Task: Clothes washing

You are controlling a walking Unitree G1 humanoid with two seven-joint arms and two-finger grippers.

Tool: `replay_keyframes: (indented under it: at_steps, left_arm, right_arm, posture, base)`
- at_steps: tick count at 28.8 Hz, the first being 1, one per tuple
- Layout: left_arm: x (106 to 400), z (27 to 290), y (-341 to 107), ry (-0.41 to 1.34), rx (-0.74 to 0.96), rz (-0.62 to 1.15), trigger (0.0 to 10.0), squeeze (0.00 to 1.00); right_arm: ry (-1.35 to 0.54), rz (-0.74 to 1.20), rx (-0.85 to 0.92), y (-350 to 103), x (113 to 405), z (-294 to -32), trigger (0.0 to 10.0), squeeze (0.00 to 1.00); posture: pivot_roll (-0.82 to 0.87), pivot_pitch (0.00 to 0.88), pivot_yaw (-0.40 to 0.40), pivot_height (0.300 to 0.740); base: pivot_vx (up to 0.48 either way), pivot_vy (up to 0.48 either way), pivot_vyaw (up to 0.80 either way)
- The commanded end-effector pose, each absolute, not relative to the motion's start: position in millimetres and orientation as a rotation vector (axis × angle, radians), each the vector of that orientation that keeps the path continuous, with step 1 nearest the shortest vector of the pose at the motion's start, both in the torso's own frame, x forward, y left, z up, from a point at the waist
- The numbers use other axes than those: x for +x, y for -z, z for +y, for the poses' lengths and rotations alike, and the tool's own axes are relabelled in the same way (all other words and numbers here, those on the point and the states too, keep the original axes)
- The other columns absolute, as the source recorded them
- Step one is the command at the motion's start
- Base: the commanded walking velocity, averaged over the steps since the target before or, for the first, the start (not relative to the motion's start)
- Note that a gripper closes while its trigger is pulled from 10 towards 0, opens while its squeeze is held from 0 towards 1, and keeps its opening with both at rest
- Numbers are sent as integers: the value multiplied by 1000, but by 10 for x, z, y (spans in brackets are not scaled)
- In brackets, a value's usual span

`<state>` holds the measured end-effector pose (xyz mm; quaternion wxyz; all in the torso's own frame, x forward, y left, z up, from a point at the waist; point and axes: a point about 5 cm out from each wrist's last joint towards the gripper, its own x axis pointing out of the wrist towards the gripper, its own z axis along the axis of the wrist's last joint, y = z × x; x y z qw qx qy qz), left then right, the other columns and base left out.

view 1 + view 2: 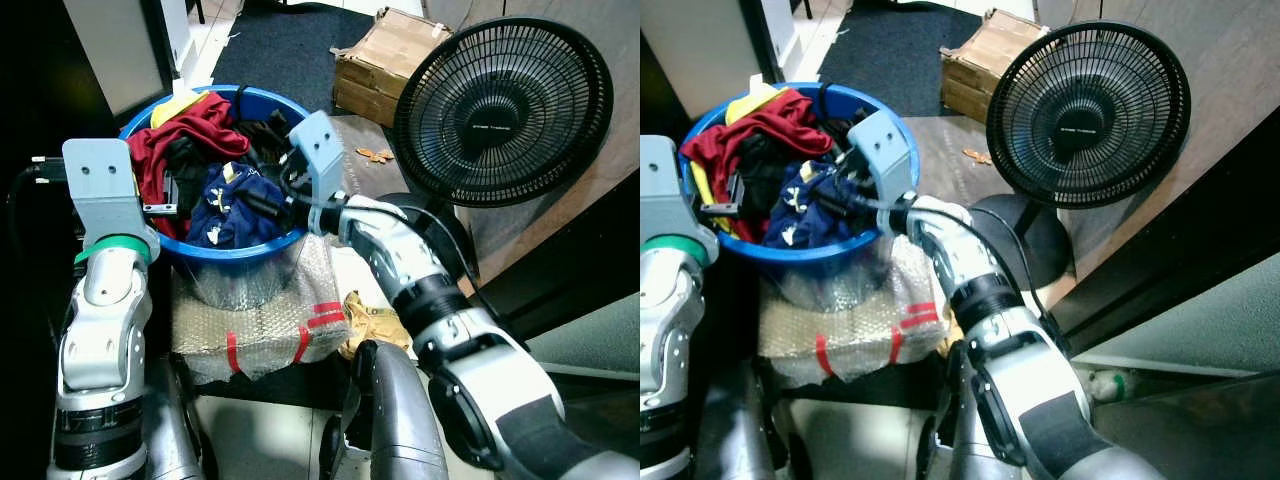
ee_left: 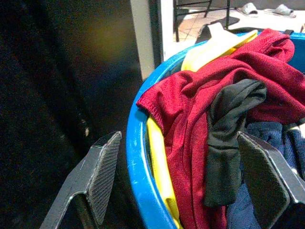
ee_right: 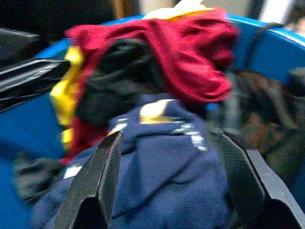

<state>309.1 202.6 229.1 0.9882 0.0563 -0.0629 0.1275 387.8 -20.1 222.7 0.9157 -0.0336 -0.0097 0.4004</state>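
The blue tub (image 1: 235,252) sits just ahead of the robot on a bundle wrapped in bubble wrap with red tape (image 1: 262,325), and it is heaped with laundry: a navy garment with pale lettering (image 1: 235,210) on the near side, a red shirt (image 1: 190,135) draped over the left and back, a black piece (image 2: 228,138) hanging across the red one, and a yellow cloth (image 1: 178,105) tucked along the far-left rim. All of it looks soft, light and limp, so any piece will likely sag and drag its neighbours when lifted; the best hold seems to be a bunched fold at the top of the pile, pinched deep so the cloth does not slip out. The right gripper (image 3: 169,191) reaches over the tub's right side with its 2 fingers spread wide apart just above the navy garment, holding nothing. The left gripper (image 2: 190,176) is at the tub's left edge, also spread wide and empty, with 1 finger outside the blue wall and the other over the red and black clothes. Farther off to the right stand a black fan (image 1: 500,110) and, beyond it, a cardboard box (image 1: 385,60) on the floor.
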Motion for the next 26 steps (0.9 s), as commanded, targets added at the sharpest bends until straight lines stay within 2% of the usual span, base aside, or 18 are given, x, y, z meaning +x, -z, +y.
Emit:
replay_keyframes:
  at_steps: [1, 5, 7, 14, 15, 16, 18, 21, 23, 26]
  left_arm:
    - [3108, 2024, -2060, -255, 104, -15, 10000, 0]
    - [3119, 2024, -2071, -253, 105, -13, 10000, 0]
    - [3124, 2034, -2066, -255, 108, -8, 10000, 0]
    - [3125, 2035, -2057, -258, 116, -1, 10000, 0]
    - [3121, 2044, -2049, -263, 121, 4, 10000, 0]
    - [3121, 2044, -2049, -263, 121, 4, 10000, 0]
    - [3116, 2055, -2042, -269, 125, 8, 10000, 0]
    - [3116, 2058, -2047, -270, 124, 7, 10000, 0]
    - [3131, 2042, -2097, -263, 108, -8, 10000, 0]
    - [3175, 1986, -2266, -242, 72, -62, 10000, 0]
  right_arm:
    - [-735, 126, -36, -1901, 3905, -403, 10000, 0]
    - [-660, 117, -62, -1883, 3943, -563, 10000, 0]
    - [-585, 128, -94, -1859, 3984, -734, 10000, 0]
    - [-567, 162, -146, -1827, 4006, -793, 10000, 0]
    - [-571, 79, -160, -1919, 4020, -789, 10000, 0]
    - [-571, 79, -160, -1919, 4020, -789, 10000, 0]
    - [-582, -99, -127, -2132, 4024, -770, 10000, 0]
    - [-594, -152, -81, -2218, 4018, -757, 10000, 0]
    - [-658, -185, -38, -2291, 3986, -663, 10000, 0]
    - [-816, -215, 50, -2372, 3883, -344, 10000, 0]
  posture:
    - [70, 246, -112, 325]
    - [69, 250, -111, 325]
    - [64, 255, -106, 325]
    - [69, 256, -107, 325]
    - [77, 257, -106, 325]
    - [77, 257, -106, 325]
    - [77, 257, -105, 325]
    - [70, 253, -101, 325]
    - [72, 248, -100, 325]
    - [83, 240, -102, 325]
  base:
    - [0, 0, 0]
    - [0, 0, 0]
    - [0, 0, 0]
    - [0, 0, 0]
    - [0, 0, 0]
    - [0, 0, 0]
    - [0, 0, 0]
    - [0, 0, 0]
    - [0, 0, 0]
    - [0, 0, 0]
